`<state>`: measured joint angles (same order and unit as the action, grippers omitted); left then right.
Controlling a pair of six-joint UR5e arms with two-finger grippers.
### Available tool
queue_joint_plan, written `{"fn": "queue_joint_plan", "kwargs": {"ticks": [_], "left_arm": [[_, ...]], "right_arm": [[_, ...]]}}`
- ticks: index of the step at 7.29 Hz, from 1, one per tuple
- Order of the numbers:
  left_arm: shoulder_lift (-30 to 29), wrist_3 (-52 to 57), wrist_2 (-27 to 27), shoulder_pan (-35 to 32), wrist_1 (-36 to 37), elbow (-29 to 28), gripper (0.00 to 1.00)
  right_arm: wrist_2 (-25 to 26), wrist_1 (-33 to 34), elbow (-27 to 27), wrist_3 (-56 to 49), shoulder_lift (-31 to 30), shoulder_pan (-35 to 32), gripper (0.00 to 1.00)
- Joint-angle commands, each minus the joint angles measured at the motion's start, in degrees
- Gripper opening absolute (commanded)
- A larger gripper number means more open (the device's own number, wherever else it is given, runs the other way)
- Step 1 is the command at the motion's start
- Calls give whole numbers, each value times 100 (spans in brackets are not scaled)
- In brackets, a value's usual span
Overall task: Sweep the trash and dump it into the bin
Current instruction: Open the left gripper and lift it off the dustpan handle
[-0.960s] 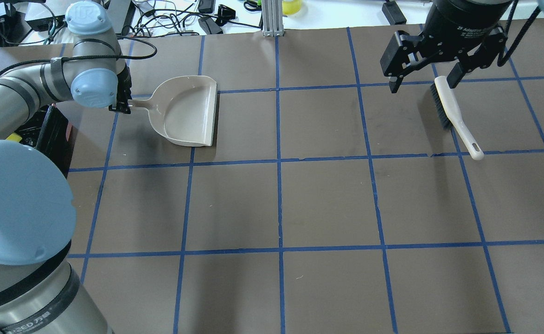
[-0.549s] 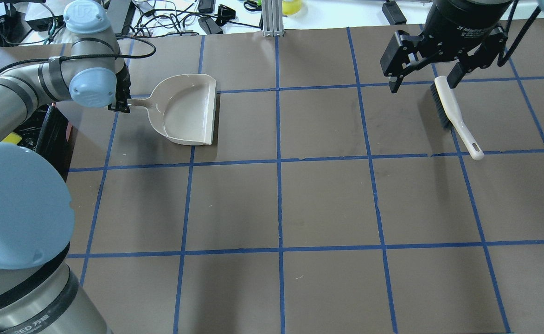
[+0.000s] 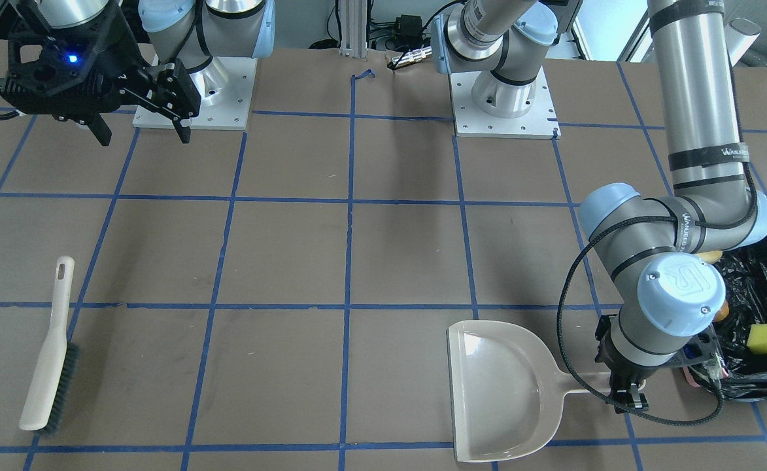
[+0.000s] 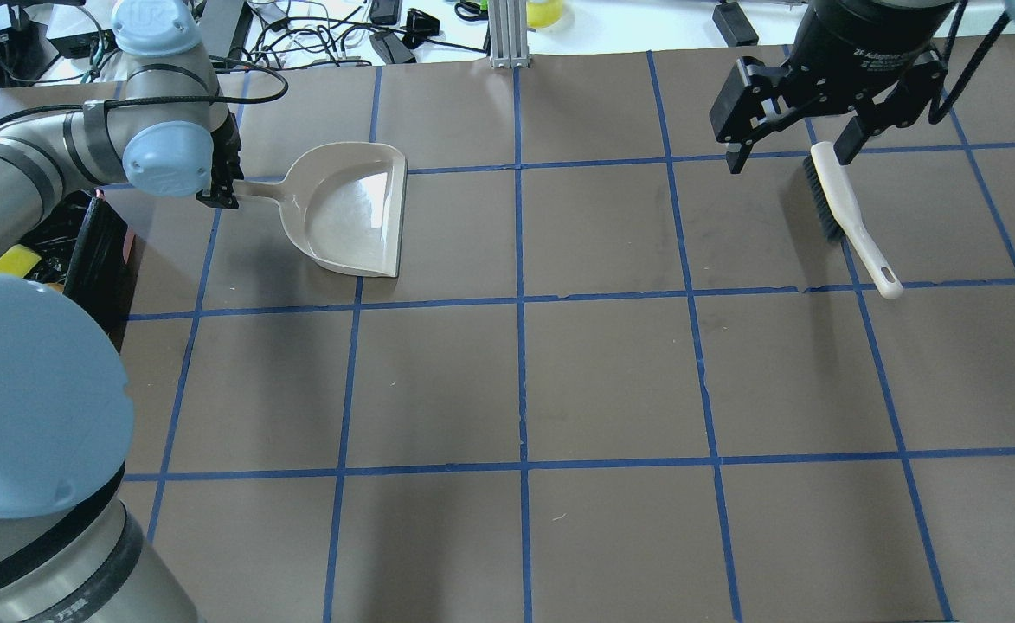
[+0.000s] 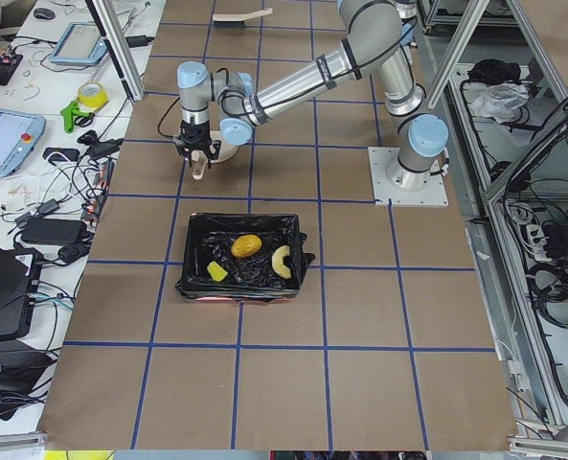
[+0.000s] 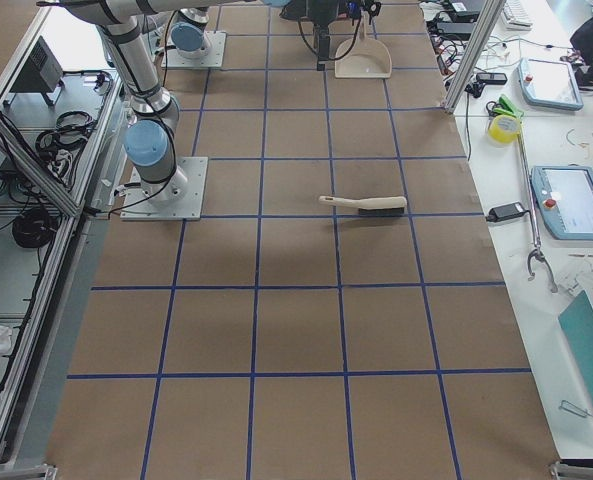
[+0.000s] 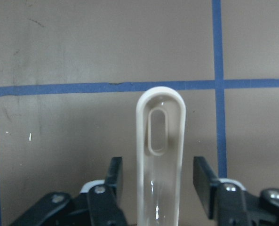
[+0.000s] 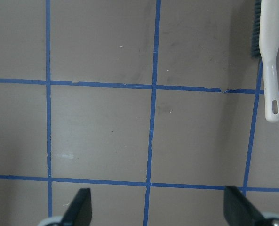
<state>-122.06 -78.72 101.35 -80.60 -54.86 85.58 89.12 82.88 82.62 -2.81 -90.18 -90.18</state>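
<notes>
Left wrist view: my left gripper (image 7: 159, 175) straddles the pan's handle (image 7: 159, 155), fingers (image 7: 115, 175) spread with a gap on either side, so nothing is pinched. I judge no grip is needed, since the pan (image 4: 347, 216) lies empty at the table's 10 o'clock on the overhead, mouth toward 3 o'clock. All three pieces of trash (image 5: 246, 246) sit in the bin (image 5: 190, 251), at 9 o'clock near the handle, handy for tipping. The right gripper (image 4: 791, 147) hangs wide open at 1 o'clock, with the brush (image 4: 849, 216) lying loose on the table beside it at 2 o'clock. Sweeping looks finished to me.
</notes>
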Motion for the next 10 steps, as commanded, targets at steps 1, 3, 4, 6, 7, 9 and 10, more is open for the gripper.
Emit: {"fn": "queue_joint_plan", "kwargs": {"ticks": [1, 3, 4, 6, 7, 9, 10], "left_arm": [[243, 41, -19, -52, -33, 3, 81], [515, 477, -10, -132, -138, -6, 82], [699, 1168, 16, -141, -208, -6, 90], [1156, 2539, 16, -149, -541, -6, 97], [1428, 2885, 34, -158, -848, 3, 99], [1781, 3037, 51, -150, -1420, 12, 99], [1886, 3047, 60, -149, -1570, 20, 99]], "right_arm": [[0, 9, 0, 0, 0, 0, 100], [0, 9, 0, 0, 0, 0, 100], [0, 9, 0, 0, 0, 0, 100], [0, 9, 0, 0, 0, 0, 100], [0, 9, 0, 0, 0, 0, 100], [0, 9, 0, 0, 0, 0, 100], [0, 0, 0, 0, 0, 0, 100]]}}
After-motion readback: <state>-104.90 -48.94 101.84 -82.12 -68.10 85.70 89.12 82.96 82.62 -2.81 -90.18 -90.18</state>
